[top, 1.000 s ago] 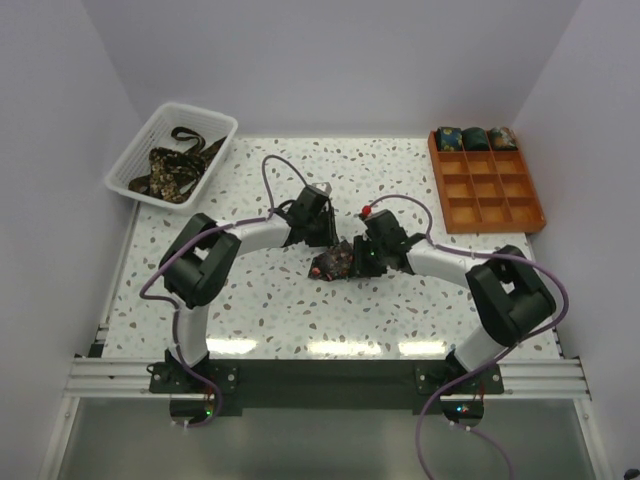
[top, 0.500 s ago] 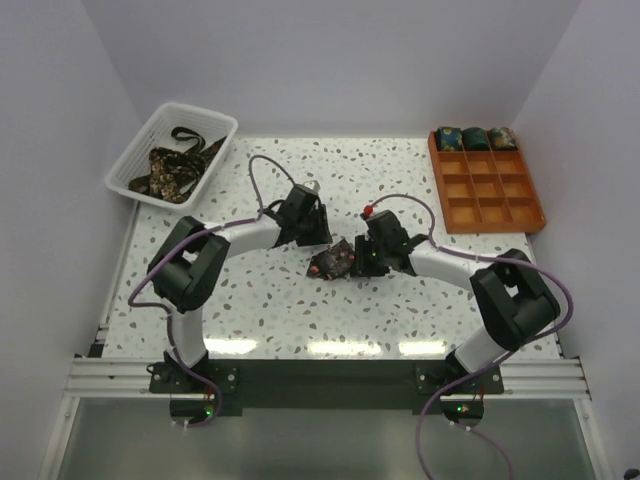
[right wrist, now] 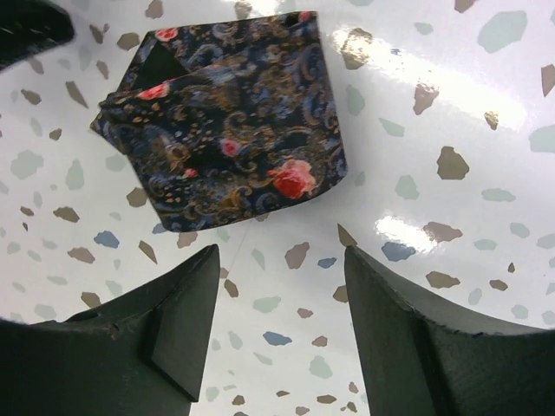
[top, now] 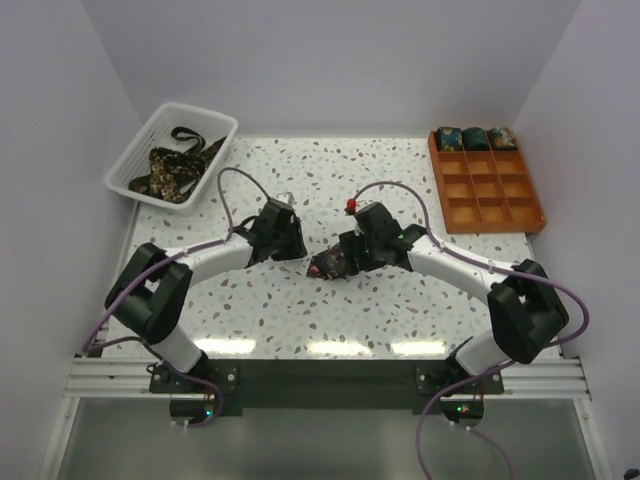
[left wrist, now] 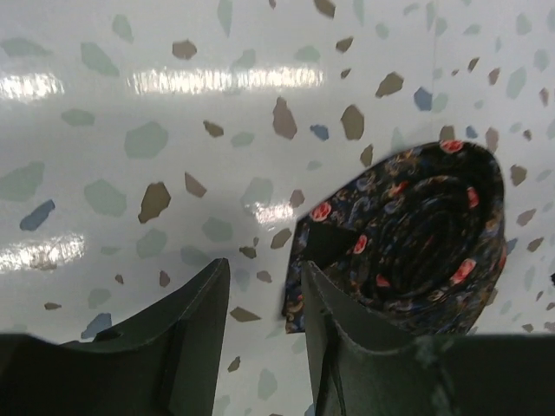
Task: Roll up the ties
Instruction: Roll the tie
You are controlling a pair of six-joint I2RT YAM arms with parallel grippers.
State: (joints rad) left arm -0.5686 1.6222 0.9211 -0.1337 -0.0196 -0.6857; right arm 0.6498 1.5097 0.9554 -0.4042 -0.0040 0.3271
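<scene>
A dark floral tie, rolled into a compact bundle (top: 331, 265), lies on the speckled table between the two grippers. My left gripper (top: 301, 249) stands just left of it; in the left wrist view its fingers (left wrist: 264, 264) are open with only table between them, and the roll (left wrist: 416, 234) sits beside the right finger. My right gripper (top: 350, 256) is just right of the roll. The right wrist view shows that gripper (right wrist: 282, 251) open, with the roll (right wrist: 230, 121) lying free a little beyond its fingertips.
A white mesh basket (top: 128, 164) at the back left holds loose unrolled ties (top: 175, 165). An orange gridded tray (top: 487, 202) at the back right has three rolled ties (top: 475, 138) in its far row. White walls close in the table.
My right gripper has opened and let go of the roll. My left arm has pulled back to the left, away from the roll, with its jaws a little wider.
</scene>
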